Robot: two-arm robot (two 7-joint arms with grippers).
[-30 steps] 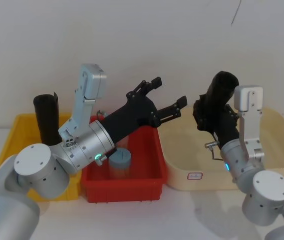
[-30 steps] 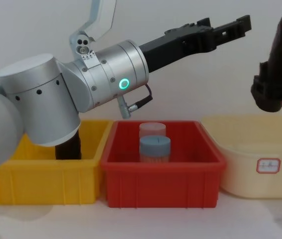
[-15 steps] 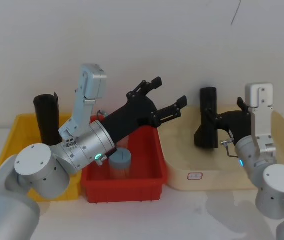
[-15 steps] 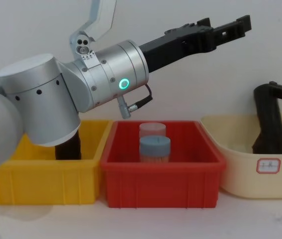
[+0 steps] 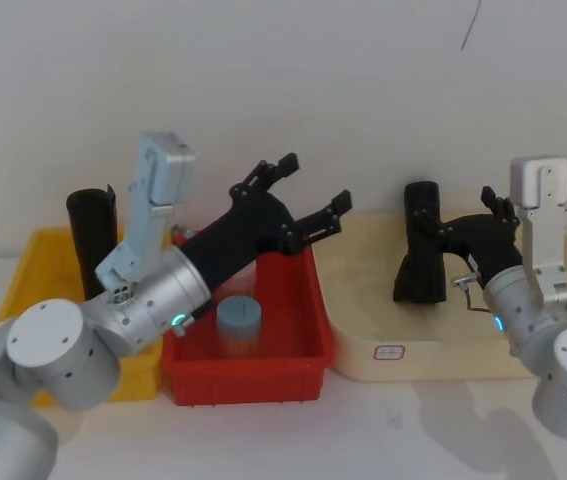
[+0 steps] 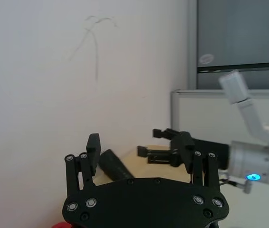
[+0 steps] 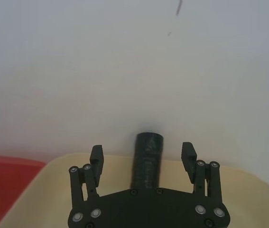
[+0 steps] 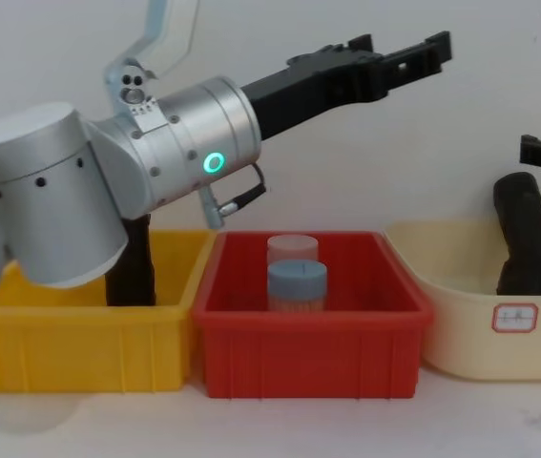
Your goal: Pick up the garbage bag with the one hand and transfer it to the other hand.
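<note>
The garbage bag [image 5: 420, 250] is a black crinkly roll leaning upright at the back of the cream tub [image 5: 358, 300]; it also shows as the garbage bag [image 8: 528, 239] and garbage bag [image 7: 148, 159]. My right gripper [image 5: 463, 218] is open just right of it, fingers apart on either side of the roll's line and apart from it; right gripper [image 7: 142, 152]. My left gripper [image 5: 303, 195], on the silver arm with the green ring, hangs open and empty in the air above the red bin [image 5: 313, 335]; left gripper [image 8: 399, 52], left gripper [image 6: 139, 142].
A second black roll [image 5: 91, 235] stands in the yellow bin [image 5: 18, 275] behind my left arm. Two lidded cups [image 8: 296, 272] sit in the red bin between the yellow bin and the tub. A white wall rises close behind.
My right gripper brought the bag down into the cream tub, let go and drew back to the right. My left arm shifted slightly left, still open.
</note>
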